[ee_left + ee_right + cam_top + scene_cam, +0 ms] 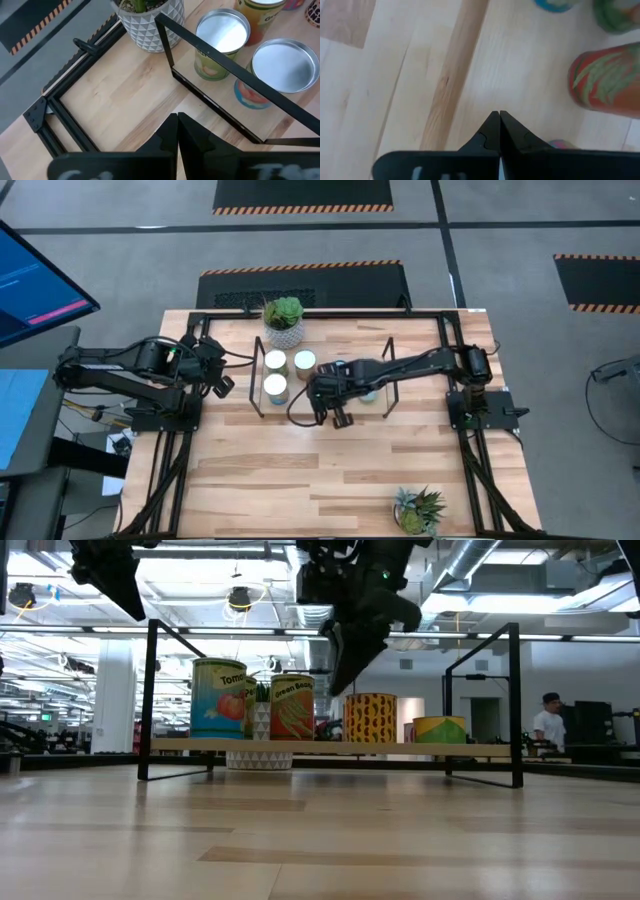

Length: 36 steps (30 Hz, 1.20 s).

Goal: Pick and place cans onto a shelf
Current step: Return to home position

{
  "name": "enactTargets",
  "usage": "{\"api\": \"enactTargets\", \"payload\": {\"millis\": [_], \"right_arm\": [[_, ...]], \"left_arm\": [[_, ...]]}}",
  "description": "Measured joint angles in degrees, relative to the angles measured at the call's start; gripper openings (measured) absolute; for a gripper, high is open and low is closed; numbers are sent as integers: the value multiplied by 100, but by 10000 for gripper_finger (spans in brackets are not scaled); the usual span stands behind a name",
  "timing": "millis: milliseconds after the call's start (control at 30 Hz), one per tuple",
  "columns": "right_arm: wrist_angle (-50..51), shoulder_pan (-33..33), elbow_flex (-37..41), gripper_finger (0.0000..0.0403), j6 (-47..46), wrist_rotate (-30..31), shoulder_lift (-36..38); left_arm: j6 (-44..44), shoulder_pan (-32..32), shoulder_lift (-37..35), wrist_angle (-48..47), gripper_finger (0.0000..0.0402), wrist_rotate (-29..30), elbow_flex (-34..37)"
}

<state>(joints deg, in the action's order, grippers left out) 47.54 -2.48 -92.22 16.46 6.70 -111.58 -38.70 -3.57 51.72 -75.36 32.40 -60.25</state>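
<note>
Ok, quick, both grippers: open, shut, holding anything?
Left gripper: shut, empty, beside the low light-wood wire-framed shelf.
Right gripper: shut, empty, near that shelf's front edge.

Ahead of your left gripper [177, 122], whose fingers look like matt black plastic, the tomato can [285, 65] and the green-labelled can [222, 32] show bare metal lids with a dull brushed sheen. Their printed labels are lightly glossy. The shelf frame [210, 50] in front of them is thin black metal, matt. Beyond it, the pot [150, 25] is white and matt, with a faceted triangular relief. The table rail [65, 115] is matt black metal. Beyond your right gripper [499, 120], the shelf board [520, 75] and tabletop [370, 95] are pale, smooth, satin wood with fine grain. The green bean can [605, 80] has a glossy label.
</note>
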Motion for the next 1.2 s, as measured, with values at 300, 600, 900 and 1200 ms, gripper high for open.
{"api": "enactTargets", "payload": {"millis": [300,600,900,1200], "right_arm": [[1024,48,-1587,17,66,452,35],[3512,18,-3652,33,-1273,583,43],[4230,40,-4112,31,-2374,820,351],[4232,-50,-3790,33,-2262,912,1490]], "left_arm": [[99,0,0,30,0,-81,-2],[85,1,0,-1,0,-1450,-2],[504,0,0,-231,0,-1816,-4],[60,2,-551,266,0,-1474,-7]]}}
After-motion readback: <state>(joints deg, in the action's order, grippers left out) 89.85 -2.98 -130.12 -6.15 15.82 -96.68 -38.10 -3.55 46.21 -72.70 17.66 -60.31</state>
